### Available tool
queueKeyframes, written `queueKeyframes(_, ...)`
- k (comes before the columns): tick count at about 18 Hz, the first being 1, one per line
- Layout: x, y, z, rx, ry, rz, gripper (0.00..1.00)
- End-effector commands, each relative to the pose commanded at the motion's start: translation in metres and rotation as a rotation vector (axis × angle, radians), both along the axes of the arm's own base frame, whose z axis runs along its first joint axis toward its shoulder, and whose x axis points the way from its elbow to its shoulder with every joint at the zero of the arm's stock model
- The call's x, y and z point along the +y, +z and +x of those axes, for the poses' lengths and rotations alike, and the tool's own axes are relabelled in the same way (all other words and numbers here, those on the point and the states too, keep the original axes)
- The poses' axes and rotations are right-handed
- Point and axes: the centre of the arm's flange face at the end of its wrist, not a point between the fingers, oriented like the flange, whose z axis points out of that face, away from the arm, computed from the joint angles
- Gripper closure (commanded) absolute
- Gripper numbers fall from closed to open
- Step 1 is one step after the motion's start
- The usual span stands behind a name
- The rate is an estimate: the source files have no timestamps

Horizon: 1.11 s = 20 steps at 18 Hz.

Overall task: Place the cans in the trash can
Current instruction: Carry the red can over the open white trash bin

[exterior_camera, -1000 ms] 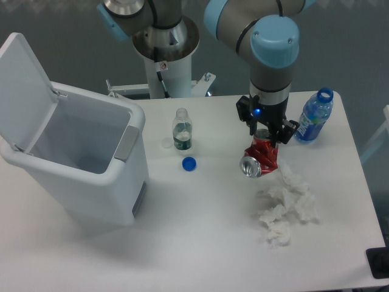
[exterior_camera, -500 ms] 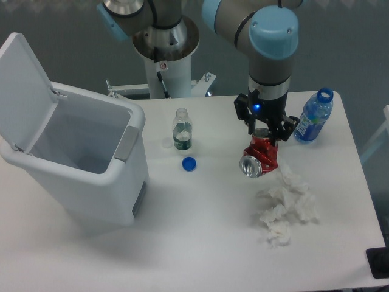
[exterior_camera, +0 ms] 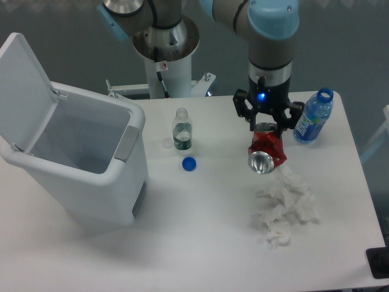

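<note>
Grey arm [exterior_camera: 234,13], pale blue joint caps, silver wrist; black tool [exterior_camera: 268,126], blue light.

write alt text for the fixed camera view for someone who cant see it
A robot gripper holds a crushed red can by its top over a white table. An open white trash can stands at left, with two bottles, a blue cap and crumpled tissue on the table.

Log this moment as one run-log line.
phase: lift | gripper: shut on red can | can: off table | trash can: lid open, left | next: carry to bin
</note>
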Motion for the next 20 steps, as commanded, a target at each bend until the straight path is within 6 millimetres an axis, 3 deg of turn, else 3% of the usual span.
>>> queueKeyframes(4, 0.003, 0.042, 0.038, -0.023, 0.095, 0.162, 0.45)
queueKeyframes(10, 0.018, 0.089, 0.093, -0.076, 0.146, 0.341, 0.45)
queueKeyframes(15, 0.037, 0.106, 0.131, -0.139, 0.148, 0.422, 0.45)
queueKeyframes(20, 0.058, 0.102, 0.165, -0.181, 0.131, 0.418, 0.45)
